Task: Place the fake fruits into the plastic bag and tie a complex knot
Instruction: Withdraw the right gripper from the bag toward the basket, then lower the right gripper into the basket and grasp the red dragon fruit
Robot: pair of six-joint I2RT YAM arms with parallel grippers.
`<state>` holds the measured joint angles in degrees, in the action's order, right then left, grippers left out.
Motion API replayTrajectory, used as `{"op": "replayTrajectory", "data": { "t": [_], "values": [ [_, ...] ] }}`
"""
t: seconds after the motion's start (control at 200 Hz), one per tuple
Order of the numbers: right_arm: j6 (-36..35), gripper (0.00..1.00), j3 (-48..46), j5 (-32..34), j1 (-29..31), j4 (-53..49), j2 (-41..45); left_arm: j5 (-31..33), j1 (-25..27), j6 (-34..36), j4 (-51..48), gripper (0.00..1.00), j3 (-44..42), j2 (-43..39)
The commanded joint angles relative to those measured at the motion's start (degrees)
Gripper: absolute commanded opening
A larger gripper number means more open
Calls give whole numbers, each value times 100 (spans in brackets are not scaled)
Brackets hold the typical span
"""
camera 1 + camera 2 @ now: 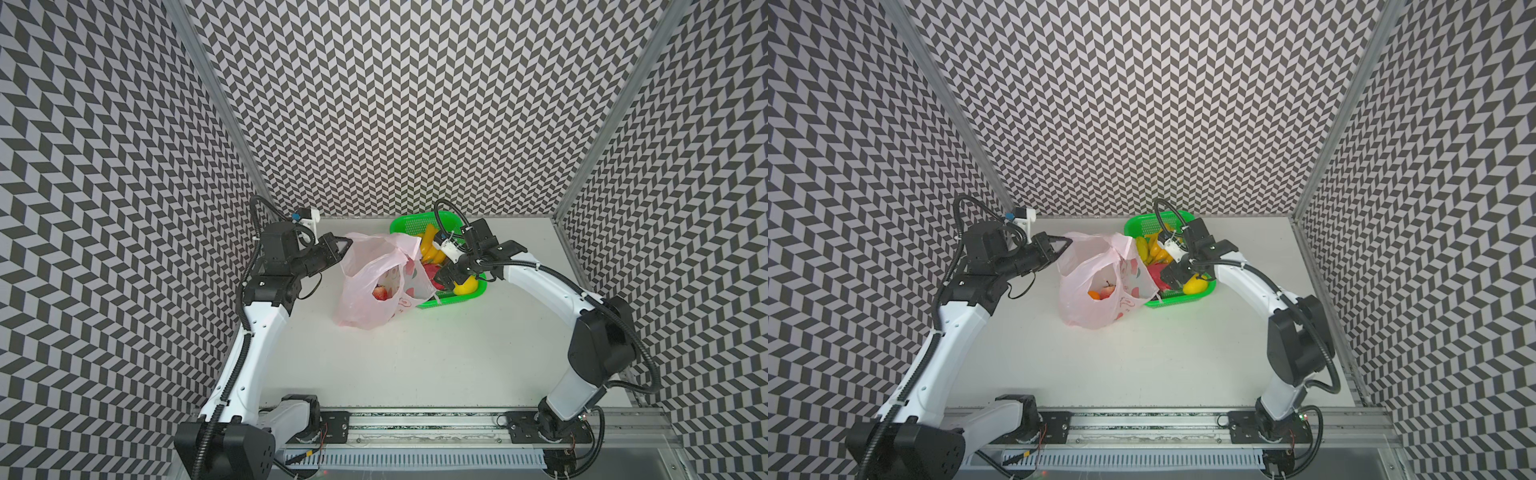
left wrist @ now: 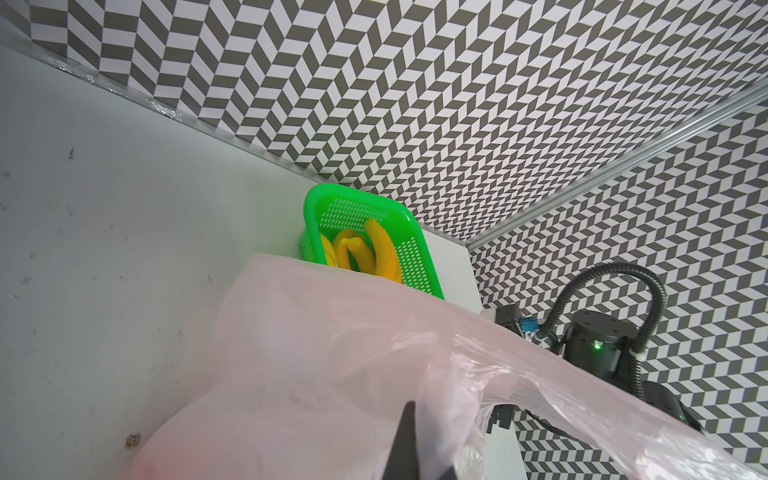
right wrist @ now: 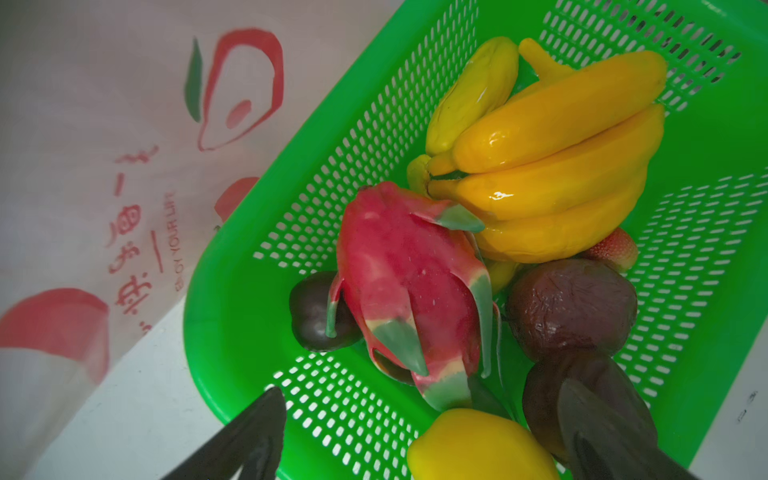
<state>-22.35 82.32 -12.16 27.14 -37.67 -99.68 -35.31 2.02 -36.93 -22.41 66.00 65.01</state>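
The pale-pink plastic bag (image 1: 365, 299) (image 1: 1088, 307) stands open mid-table with a strawberry (image 1: 380, 293) and an orange (image 1: 1094, 295) inside. My left gripper (image 1: 347, 245) (image 2: 405, 440) is shut on the bag's upper rim, holding it up. The other fake fruits lie in the green basket (image 3: 232, 332): bananas (image 3: 561, 166), a dragon fruit (image 3: 407, 282), a lemon (image 3: 478, 444) and dark brown ones (image 3: 573, 307). My right gripper (image 1: 451, 282) (image 3: 422, 395) hangs open just above the basket's near end, straddling the lemon and the dragon fruit's tip. No knot is in view.
The green basket (image 1: 415, 220) (image 1: 1142, 222) sits at the back of the white table (image 1: 415, 365), touching the bag's right side. Patterned walls close in the back and both sides. A rail with the arm bases runs along the front edge.
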Motion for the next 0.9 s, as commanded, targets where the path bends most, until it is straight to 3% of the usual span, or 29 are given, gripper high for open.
{"op": "replayTrajectory", "data": {
  "t": [0.0, 0.335, 0.896],
  "values": [
    [-843, 99, 227, -15, -21, -229, -202, -129, -68, 107, -101, 0, -52, -128],
    [-1482, 99, 852, 50, -7, -348, -963, -213, -158, 168, -176, 0, -44, -147],
    [-1639, 99, 1226, -90, 202, -361, -1672, -231, -176, 177, -184, 0, -74, -147]
  ]
}}
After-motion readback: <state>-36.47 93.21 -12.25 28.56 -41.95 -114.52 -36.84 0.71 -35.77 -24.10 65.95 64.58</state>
